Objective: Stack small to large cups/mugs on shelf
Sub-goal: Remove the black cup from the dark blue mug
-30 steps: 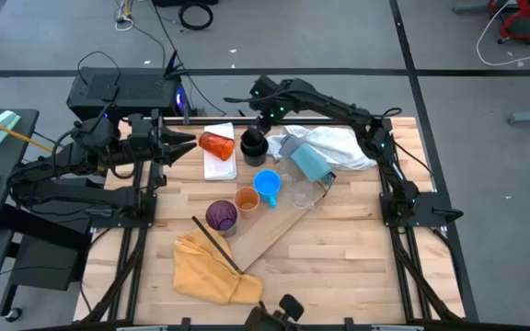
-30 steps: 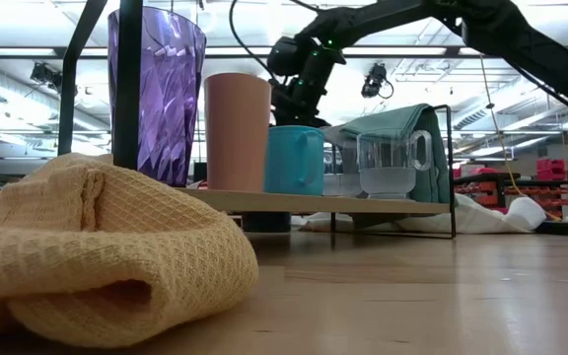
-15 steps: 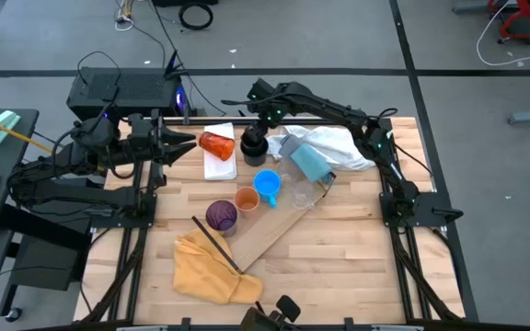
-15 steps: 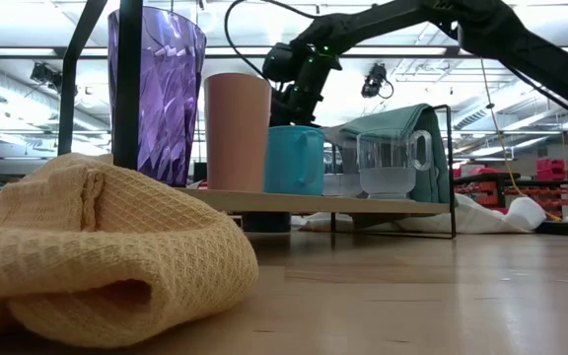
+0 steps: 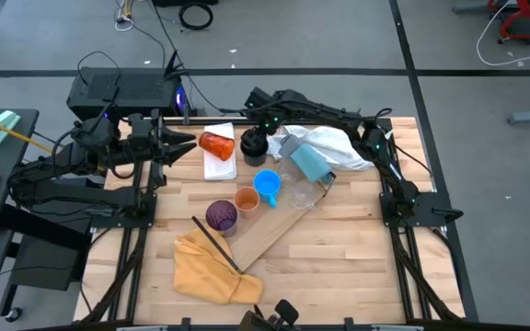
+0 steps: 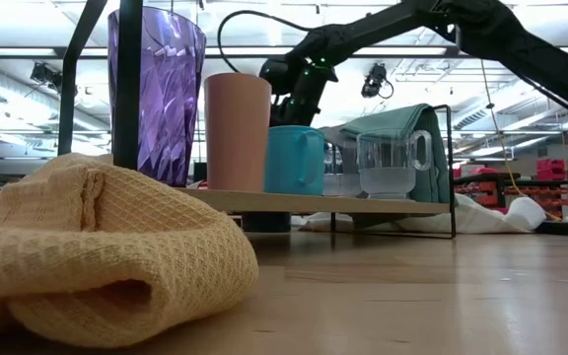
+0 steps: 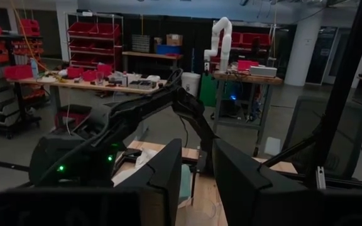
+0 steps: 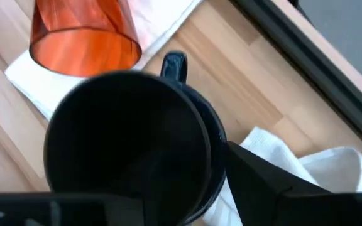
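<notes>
A purple cup (image 5: 221, 215), a small orange cup (image 5: 247, 199), a blue mug (image 5: 267, 184) and a clear mug (image 5: 304, 193) stand in a row on the pale wooden shelf board (image 5: 270, 234). A red-orange tumbler (image 5: 215, 144) lies on its side on a white pad (image 5: 220, 164). A black mug (image 5: 253, 144) stands at the table's far middle; in the right wrist view (image 8: 127, 141) a dark bluish rim and handle show around it. My right gripper (image 5: 255, 131) is open just above it, with one finger over its opening and one outside its rim. My left gripper (image 5: 188, 141) waits open at the far left.
A blue-green cloth draped over the shelf's end and a white cloth (image 5: 337, 144) lie right of the black mug. A yellow cloth (image 5: 212, 267) lies at the near left, beside the board's near end. The shelf's dark end frame stands beside it.
My right gripper has moved a little down, closer over the black mug. Nothing on the table has moved.
</notes>
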